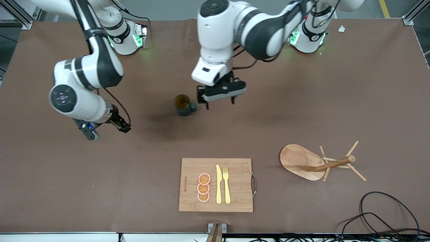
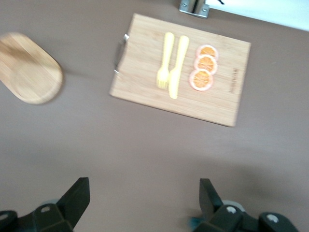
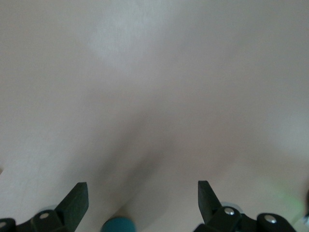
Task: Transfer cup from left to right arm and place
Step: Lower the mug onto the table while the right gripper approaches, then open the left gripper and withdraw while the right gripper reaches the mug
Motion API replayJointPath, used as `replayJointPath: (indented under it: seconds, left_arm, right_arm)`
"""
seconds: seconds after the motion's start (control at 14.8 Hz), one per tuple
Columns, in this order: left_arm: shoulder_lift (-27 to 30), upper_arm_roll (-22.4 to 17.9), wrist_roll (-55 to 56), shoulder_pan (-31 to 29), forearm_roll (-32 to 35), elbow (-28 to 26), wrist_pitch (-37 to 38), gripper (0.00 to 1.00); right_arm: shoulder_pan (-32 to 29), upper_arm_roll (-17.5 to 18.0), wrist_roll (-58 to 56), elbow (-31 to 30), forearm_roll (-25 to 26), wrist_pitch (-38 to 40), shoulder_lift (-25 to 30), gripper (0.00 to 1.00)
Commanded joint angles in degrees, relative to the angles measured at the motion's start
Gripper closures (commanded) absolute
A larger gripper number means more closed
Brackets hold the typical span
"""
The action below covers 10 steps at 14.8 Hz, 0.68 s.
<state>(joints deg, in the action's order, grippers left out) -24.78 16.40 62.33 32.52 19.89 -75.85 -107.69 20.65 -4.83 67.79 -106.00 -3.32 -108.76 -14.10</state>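
Table top [image 1: 319, 111]: wide, covered in plain matte brown, soft shadows across its middle.
Table frame: metal rails [image 1: 411, 15] at the corners by the robots' bases; a small metal bracket [image 1: 216, 228] at the edge nearest the front camera.
Floor [image 1: 168, 8]: grey, seen above the table's edge, with a yellow line [image 1: 384, 8] toward the left arm's end.
Cables [image 1: 386, 215]: black, looped on the table at the corner nearest the front camera, toward the left arm's end.
Paper scrap [image 1: 341, 29]: small, white, near the left arm's base.
Light: even, from overhead.
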Motion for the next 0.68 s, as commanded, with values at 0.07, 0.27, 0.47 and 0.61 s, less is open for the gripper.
replayJointPath:
  seconds: [0.07,0.27,0.47,0.61]
  left_arm:
    - [6.75,0.57,-17.9,-9.74,-6.69,-2.64,5.9,0.0]
    - [9.3,0.65,-27.05,-15.28,-7.76,-2.64,13.54,0.0]
    - [10.01,0.74,-34.0,-20.9,-9.95,-2.46,15.05,0.0]
    - [11.06,0.66,-41.11,-24.25,-11.62,-2.46,17.07,0.0]
  right_arm:
    - [7.8,-0.44,16.01,-7.64,-0.19,-5.84,3.73,0.0]
    - [12.91,-0.36,29.2,-7.65,-0.28,-7.07,3.11,0.0]
    - [16.95,-0.36,39.84,-7.73,-0.28,-10.23,1.19,0.0]
    - [19.59,-0.36,45.12,-7.65,-0.28,-12.25,-0.48,0.0]
